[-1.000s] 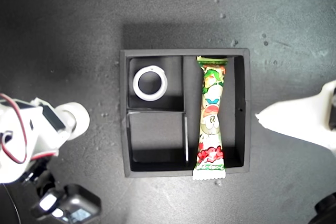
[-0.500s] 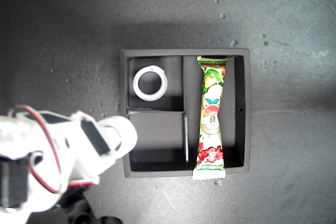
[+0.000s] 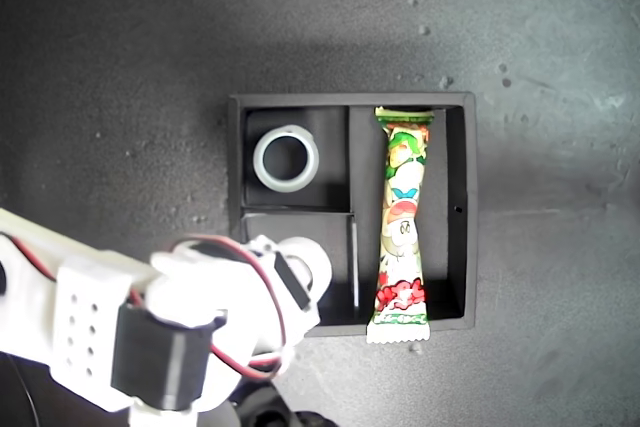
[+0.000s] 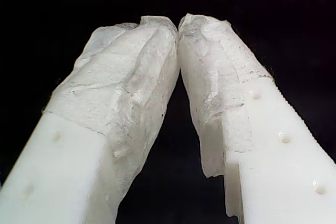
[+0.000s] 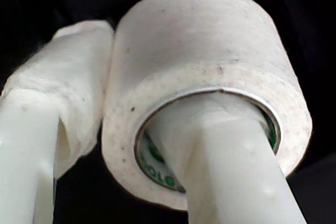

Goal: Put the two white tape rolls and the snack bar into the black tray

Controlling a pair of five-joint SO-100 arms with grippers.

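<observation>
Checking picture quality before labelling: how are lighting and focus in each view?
Exterior view: uneven light, brighter at its right, sharp on the black tray. First wrist view: my first end effector brightly lit against black. Second wrist view: the held tape roll fills the frame, slightly soft.

A white arm covers the square matte black tray's near small compartment; the dark bench around lies open.

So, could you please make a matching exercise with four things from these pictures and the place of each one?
1. white tape roll lying flat
2. white tape roll on a finger
3. long green, white and red snack bar
4. first gripper

a. long compartment of the square black tray
b. shut, holding nothing
c. small tray compartment
d. held by my second gripper

Pairs: 1-c, 2-d, 3-a, 4-b
</observation>
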